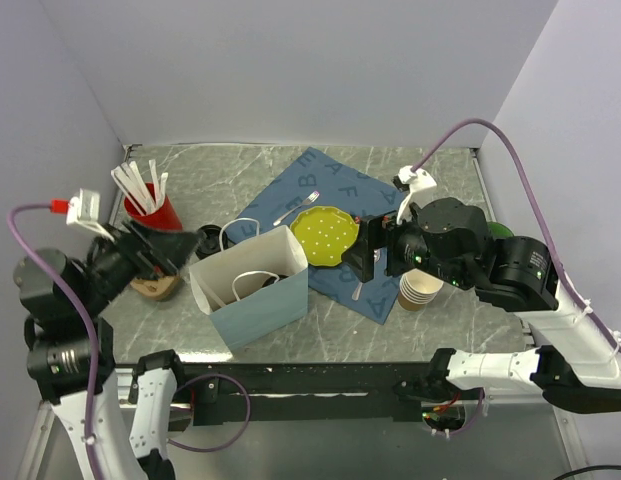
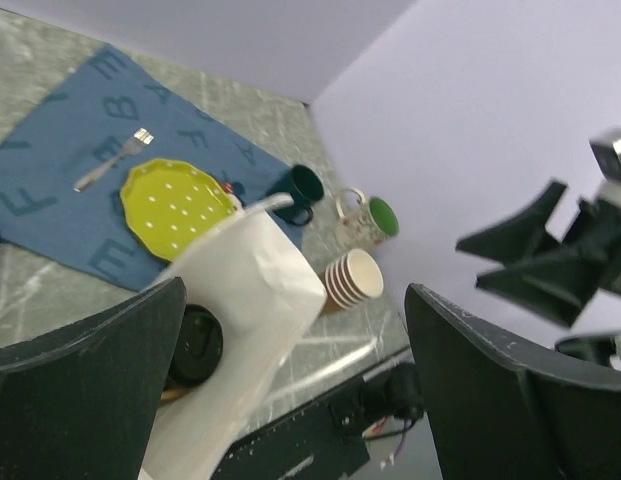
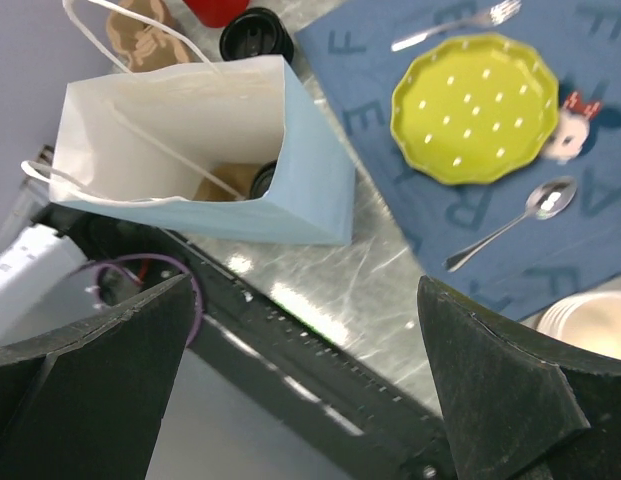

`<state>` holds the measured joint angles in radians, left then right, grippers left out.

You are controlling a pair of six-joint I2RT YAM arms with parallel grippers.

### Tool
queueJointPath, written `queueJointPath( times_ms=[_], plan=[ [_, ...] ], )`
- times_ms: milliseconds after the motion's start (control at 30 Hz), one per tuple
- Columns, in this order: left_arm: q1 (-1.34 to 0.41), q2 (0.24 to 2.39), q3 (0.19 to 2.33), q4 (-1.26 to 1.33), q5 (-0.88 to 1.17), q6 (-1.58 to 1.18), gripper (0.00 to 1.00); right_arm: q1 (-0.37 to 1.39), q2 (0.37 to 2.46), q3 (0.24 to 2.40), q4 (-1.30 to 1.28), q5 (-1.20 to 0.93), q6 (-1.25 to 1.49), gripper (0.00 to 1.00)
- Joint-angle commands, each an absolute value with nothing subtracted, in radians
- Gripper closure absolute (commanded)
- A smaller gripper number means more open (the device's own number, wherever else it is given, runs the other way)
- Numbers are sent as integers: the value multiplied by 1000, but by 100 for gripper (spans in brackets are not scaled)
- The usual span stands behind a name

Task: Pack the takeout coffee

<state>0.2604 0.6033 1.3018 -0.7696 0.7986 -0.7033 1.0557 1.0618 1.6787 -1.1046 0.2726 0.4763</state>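
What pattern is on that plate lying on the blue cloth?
The plate is yellow-green with small white dots, clearest in the right wrist view.

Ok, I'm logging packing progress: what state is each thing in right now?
paper bag: upright, mouth open
takeout coffee: lidded, standing upright inside the paper bag
left gripper: open, empty
right gripper: open, empty
stack of cups: upright, lidless
loose black lid: lying outside the paper bag
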Motion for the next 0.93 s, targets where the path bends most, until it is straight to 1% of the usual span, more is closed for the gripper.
queueJointPath(
  times_ms=[0, 133, 267, 900],
  plan=[
    [230, 517, 1217, -688, 878, -717, 3, 1051, 1043, 1681, -1127, 270, 612, 0],
    [216, 486, 1246, -784, 818, -631, 3, 1052, 1031, 1660, -1114, 247, 649, 0],
    [207, 472, 1259, -808, 811, -611, 3, 1051, 1017, 1632, -1095, 230, 656, 0],
    [173, 468, 1275, -808, 813, -607, 3, 1051, 1031, 1657, -1100, 242, 680, 0]
  ],
)
